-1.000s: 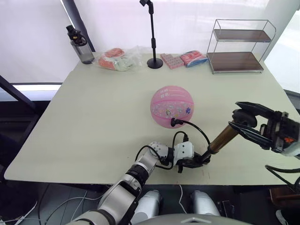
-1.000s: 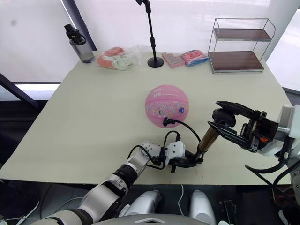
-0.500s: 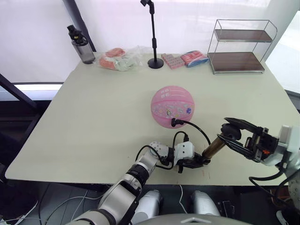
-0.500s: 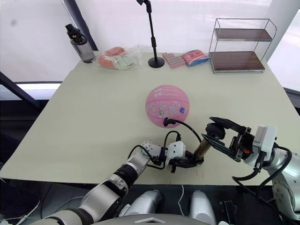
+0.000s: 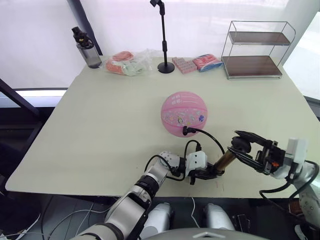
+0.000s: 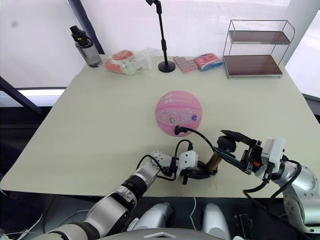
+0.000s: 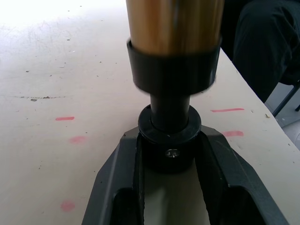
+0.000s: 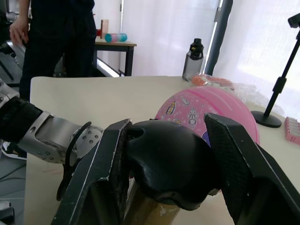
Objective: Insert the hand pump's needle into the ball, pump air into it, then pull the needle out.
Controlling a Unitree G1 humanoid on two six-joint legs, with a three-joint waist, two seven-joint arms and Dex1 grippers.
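With the needle (image 5: 185, 131) already seated in the pink ball (image 5: 183, 113) on its near side, pumping is under way: the left pincer (image 5: 206, 173) clamps the pump's (image 5: 225, 160) base, the right pincer (image 5: 244, 145) grips the handle (image 8: 168, 161), and another stroke seems due.

Your left gripper (image 5: 206, 173) lies low at the table's near edge, fingers clamped on the hand pump's (image 5: 224, 159) base, while your right gripper (image 5: 244, 145) reaches in from the right, fingers pinching the pump's handle.
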